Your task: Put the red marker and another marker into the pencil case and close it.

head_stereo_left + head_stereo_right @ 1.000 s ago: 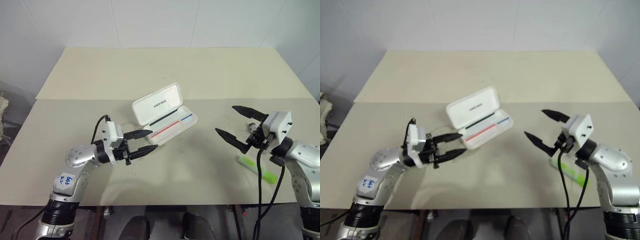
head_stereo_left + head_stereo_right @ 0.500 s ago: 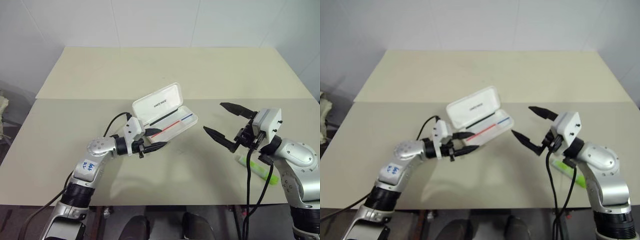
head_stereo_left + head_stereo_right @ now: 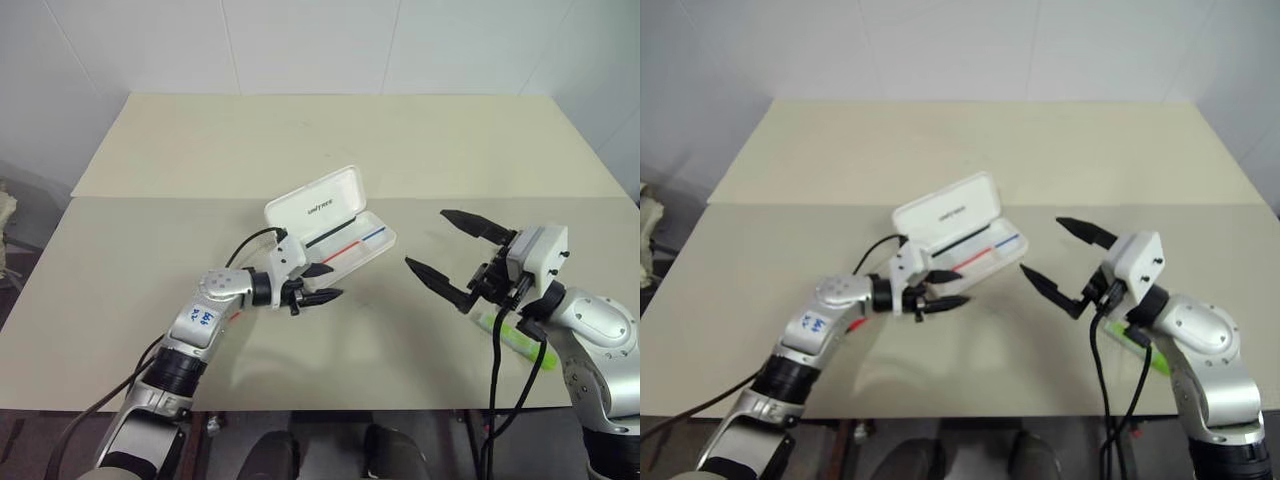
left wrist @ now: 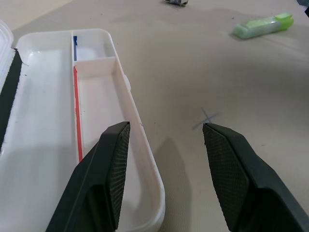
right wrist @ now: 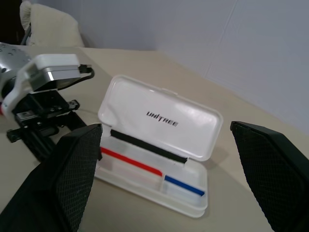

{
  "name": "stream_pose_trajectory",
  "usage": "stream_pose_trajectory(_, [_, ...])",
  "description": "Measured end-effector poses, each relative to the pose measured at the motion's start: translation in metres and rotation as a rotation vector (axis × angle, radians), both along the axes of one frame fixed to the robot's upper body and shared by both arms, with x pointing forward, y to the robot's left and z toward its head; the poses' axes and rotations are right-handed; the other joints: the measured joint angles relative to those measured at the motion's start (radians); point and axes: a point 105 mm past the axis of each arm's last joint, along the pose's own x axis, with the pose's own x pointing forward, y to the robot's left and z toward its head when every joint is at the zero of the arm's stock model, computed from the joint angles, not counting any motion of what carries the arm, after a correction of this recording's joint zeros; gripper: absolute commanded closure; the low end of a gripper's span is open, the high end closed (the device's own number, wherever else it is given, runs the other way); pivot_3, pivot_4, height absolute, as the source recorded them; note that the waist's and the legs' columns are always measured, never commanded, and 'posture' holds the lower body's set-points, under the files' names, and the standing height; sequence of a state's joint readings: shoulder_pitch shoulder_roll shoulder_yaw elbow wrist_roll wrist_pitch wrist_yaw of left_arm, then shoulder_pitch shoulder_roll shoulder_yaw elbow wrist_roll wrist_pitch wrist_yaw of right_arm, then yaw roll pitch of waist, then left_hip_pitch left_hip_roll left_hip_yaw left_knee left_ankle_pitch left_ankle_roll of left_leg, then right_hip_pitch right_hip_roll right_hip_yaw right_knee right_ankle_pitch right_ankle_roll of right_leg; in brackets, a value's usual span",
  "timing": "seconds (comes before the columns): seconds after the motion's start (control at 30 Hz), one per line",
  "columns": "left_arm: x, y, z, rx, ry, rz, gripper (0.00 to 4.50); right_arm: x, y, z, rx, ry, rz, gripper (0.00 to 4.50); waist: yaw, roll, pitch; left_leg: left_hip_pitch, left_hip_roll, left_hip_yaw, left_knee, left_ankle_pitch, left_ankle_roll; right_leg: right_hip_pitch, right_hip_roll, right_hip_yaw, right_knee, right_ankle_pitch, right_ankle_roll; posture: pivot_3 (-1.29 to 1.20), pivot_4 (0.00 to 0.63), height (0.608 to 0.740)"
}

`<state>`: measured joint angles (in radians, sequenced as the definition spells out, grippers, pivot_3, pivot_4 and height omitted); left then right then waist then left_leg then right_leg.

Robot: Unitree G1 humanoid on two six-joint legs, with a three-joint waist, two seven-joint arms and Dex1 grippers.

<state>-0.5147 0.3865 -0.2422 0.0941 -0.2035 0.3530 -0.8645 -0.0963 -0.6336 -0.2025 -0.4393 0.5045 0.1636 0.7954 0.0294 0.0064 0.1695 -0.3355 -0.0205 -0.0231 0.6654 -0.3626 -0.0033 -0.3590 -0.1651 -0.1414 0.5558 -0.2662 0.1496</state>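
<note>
The pencil case [image 3: 330, 227] is lying open near the middle of the surface [image 3: 300, 140], lid standing up toward the far edge. My left claw [image 3: 318, 283] is hovering partly open and empty at the case's near end. My right claw [image 3: 455, 255] is gaping wide, gripping nothing, pointing toward the case. The green marker [image 3: 515, 338] is lying near the surface's right edge, under my right arm. I am seeing a trace of red [image 3: 233, 316] beneath my left forearm.

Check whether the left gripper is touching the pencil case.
Cannot tell. In the left wrist view the left gripper stands open and empty, one finger overlapping the pencil case rim, with no clear gap or contact.
</note>
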Motion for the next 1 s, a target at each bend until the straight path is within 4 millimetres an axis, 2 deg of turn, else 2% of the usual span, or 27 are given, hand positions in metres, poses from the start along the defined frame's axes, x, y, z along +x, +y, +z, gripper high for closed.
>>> stream_pose_trajectory(0.27, [0.004,-0.006,-0.003,0.058,0.030,0.020,1.97,-0.012,-0.008,0.002,-0.132,0.092,0.131,0.00,0.000,-0.002,0.000,0.001,0.001,0.001,0.001,0.000,0.000,0.000,0.000,0.001,0.000,0.000,0.000,0.00,0.150,0.740])
stream_pose_trajectory(0.57, [0.008,-0.007,-0.005,0.100,0.069,0.075,1.97,-0.010,-0.019,-0.007,-0.171,0.157,0.171,0.00,-0.001,-0.003,0.001,0.002,0.001,0.002,0.001,0.000,0.000,0.000,0.000,0.003,0.001,0.000,0.000,0.00,0.150,0.740])
stream_pose_trajectory(0.83, [0.007,-0.005,-0.005,0.146,0.060,0.081,4.47,-0.009,-0.024,-0.003,-0.192,0.147,0.156,0.00,-0.001,-0.003,0.000,0.002,0.001,0.004,0.001,0.000,0.000,0.000,0.000,0.004,0.001,0.000,0.000,0.00,0.150,0.740])
stream_pose_trajectory(1.0, [0.006,-0.007,-0.006,0.158,0.057,0.069,4.47,-0.007,-0.024,0.003,-0.195,0.120,0.152,0.00,0.000,-0.004,0.000,0.002,0.001,0.004,0.001,0.000,0.000,0.000,0.000,0.005,0.001,0.001,0.000,0.00,0.150,0.740])
